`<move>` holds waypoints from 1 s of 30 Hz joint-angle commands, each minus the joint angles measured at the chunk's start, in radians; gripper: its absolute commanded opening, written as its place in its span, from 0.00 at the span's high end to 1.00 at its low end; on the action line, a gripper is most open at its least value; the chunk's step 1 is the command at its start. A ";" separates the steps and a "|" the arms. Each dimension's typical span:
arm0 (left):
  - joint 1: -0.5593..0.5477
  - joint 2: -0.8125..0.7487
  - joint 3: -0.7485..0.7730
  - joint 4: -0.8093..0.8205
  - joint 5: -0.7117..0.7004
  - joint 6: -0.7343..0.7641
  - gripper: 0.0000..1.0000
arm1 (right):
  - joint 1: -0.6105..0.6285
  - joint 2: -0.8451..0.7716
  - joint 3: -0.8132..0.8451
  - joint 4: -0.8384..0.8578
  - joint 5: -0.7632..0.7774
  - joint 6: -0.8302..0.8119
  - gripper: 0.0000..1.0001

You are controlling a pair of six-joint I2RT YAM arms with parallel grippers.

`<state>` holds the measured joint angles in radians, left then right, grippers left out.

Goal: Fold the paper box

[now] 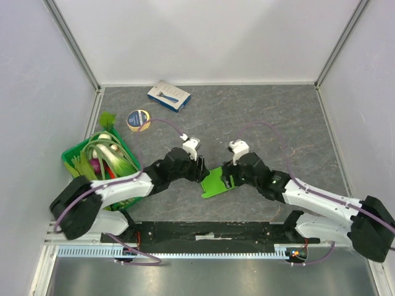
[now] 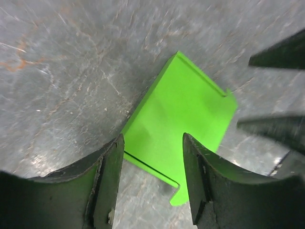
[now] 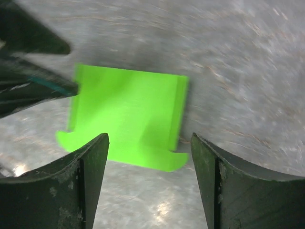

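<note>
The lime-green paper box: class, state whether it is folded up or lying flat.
Partly folded up, not lying flat. The paper box sits partly folded on the table, tabs sticking out sideways, side walls raised.

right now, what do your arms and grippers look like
Left arm and right arm match: white links between bulky black joint housings. A purple cable loops along each to a white camera block at the wrist. The left gripper and right gripper each have two thick black fingers, curved on the inside, scuffed and dusty.
</note>
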<state>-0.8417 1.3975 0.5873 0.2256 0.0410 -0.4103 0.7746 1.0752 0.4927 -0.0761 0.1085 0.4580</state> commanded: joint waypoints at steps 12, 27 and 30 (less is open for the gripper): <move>0.128 -0.824 0.055 -0.649 -0.297 -0.320 0.29 | 0.859 0.330 0.463 -0.576 0.779 -0.479 0.23; 0.135 -1.005 0.039 -0.752 -0.326 -0.320 0.28 | 0.899 0.531 0.311 -0.412 0.783 -0.740 0.34; 0.135 -1.009 0.043 -0.746 -0.325 -0.318 0.28 | 0.890 0.586 0.282 -0.328 0.813 -0.765 0.34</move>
<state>-0.7128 0.3992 0.6163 -0.5194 -0.2623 -0.7124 1.6672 1.6054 0.7986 -0.5201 0.8654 -0.2481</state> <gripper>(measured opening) 0.718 0.658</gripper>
